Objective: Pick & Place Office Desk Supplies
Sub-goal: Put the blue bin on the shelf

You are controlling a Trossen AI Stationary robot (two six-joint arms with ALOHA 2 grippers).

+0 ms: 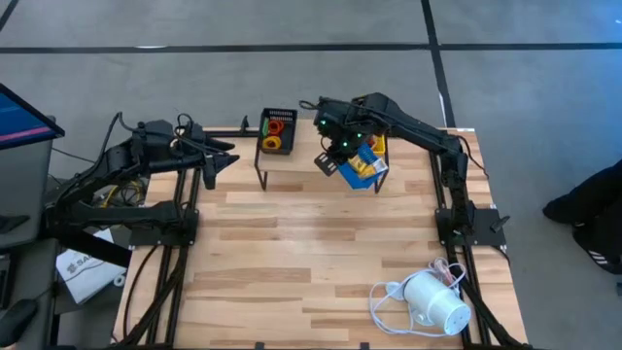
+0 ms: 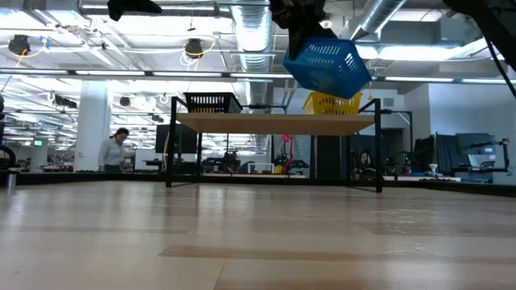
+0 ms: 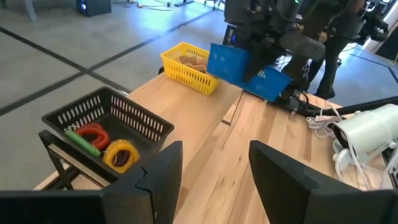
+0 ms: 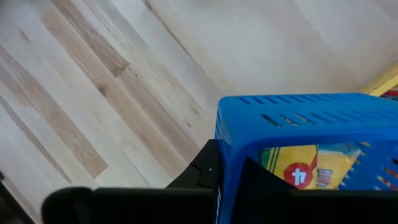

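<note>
Right end effector (image 1: pixel 342 148) was clamped shut on the wall of the blue tray (image 1: pixel 358 163), holding it in the air and tilted, above the raised shelf (image 1: pixel 311 167) at the back of the counter (image 1: pixel 311 262). Probably a rim grip because the tray is too wide to span; tilt follows from the off-centre hold. Inside it: yellow packets (image 4: pixel 311 165) with a red mark, riding along.

Other supplies were on the shelf — black mesh tray (image 3: pixel 106 121) with red, orange and green rubber-band loops (image 3: pixel 93 137) plus a yellow roll (image 3: pixel 121 154); yellow tray (image 3: pixel 189 67) with tan clips (image 3: pixel 194 61), just beside the lifted tray.

Left end effector (image 3: pixel 211 180) hovered near the black tray, fingers apart, empty.

Obstacles: the yellow tray close under the blue one — clash risk on lowering. White cylindrical device (image 1: pixel 434 301) and cord sat at the near right corner, well apart.
</note>
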